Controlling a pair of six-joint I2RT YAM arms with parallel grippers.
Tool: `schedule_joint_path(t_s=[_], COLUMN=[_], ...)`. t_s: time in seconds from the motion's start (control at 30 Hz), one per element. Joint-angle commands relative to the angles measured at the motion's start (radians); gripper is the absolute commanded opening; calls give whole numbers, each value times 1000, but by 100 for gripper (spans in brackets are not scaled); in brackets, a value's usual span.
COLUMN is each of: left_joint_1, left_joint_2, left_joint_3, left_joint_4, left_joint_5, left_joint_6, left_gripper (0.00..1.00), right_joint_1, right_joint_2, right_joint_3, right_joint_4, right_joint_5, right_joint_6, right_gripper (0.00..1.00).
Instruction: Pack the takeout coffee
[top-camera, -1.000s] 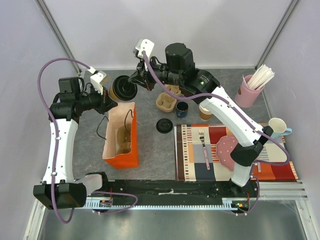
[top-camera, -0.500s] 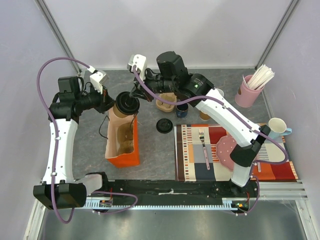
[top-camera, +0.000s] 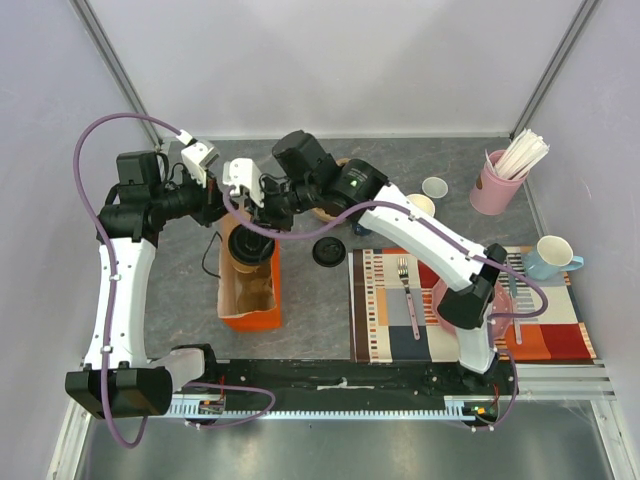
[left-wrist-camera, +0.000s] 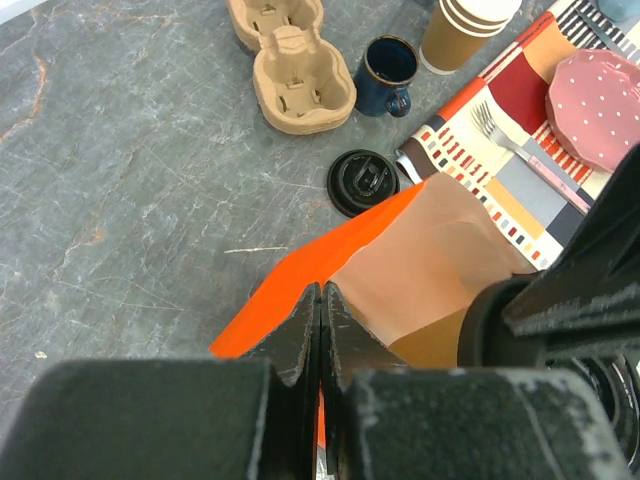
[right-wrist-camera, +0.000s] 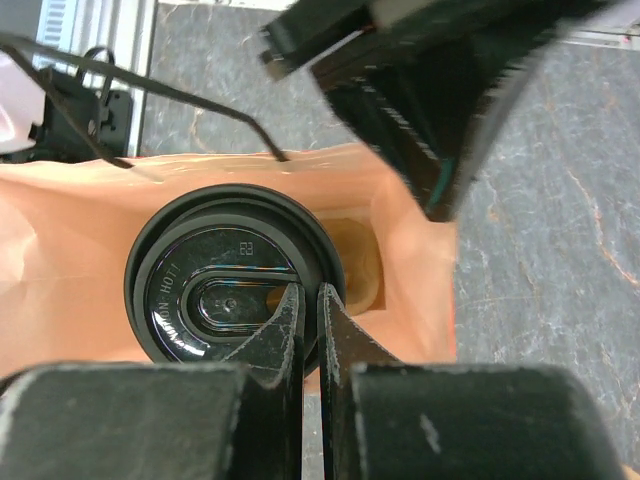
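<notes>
Note the takeout coffee (right-wrist-camera: 215, 290): upright, its glossy round black lid facing up, the cup body mostly hidden, lowered into the open mouth of the orange paper bag (top-camera: 250, 322).

Right claw (right-wrist-camera: 310, 293) pinches takeout coffee (right-wrist-camera: 215, 290) lid rim inside bag (right-wrist-camera: 418, 285).

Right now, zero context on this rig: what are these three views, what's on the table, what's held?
Two robot arms are bolted at the near edge of a table. One picture looks down from above; the other two come from a camera on each wrist, looking along its own claw. The left claw is shut on the rim of an orange paper bag. The right claw pinches the black lid of the takeout coffee, which sits in the bag's mouth. On the table lie a loose black lid, a cup carrier, a dark mug, stacked paper cups and a striped placemat with a fork.
</notes>
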Motion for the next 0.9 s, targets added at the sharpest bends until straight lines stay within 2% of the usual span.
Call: schedule_joint_path(t_s=[0.0, 0.43, 0.53, 0.7, 0.87], left_joint_1=[-5, -8, -8, -14, -13], left_joint_2=[-12, -14, -12, -7, -12], left_joint_3=[35, 32, 33, 29, 24], left_joint_4=[15, 17, 17, 17, 17], left_joint_5=[40, 40, 42, 42, 39], left_joint_6=[-40, -56, -47, -39, -33], left_gripper=[2, 2, 2, 2, 2], right_joint_1=[51, 61, 74, 143, 176], right_joint_2=[19, 72, 38, -16, 2], right_joint_3=[47, 41, 75, 62, 88], right_joint_4=[-88, -96, -91, -20, -19], right_joint_5=[-37, -146, -70, 119, 200], right_joint_6=[-114, 6, 6, -98, -140], right_gripper=[0, 0, 0, 0, 0])
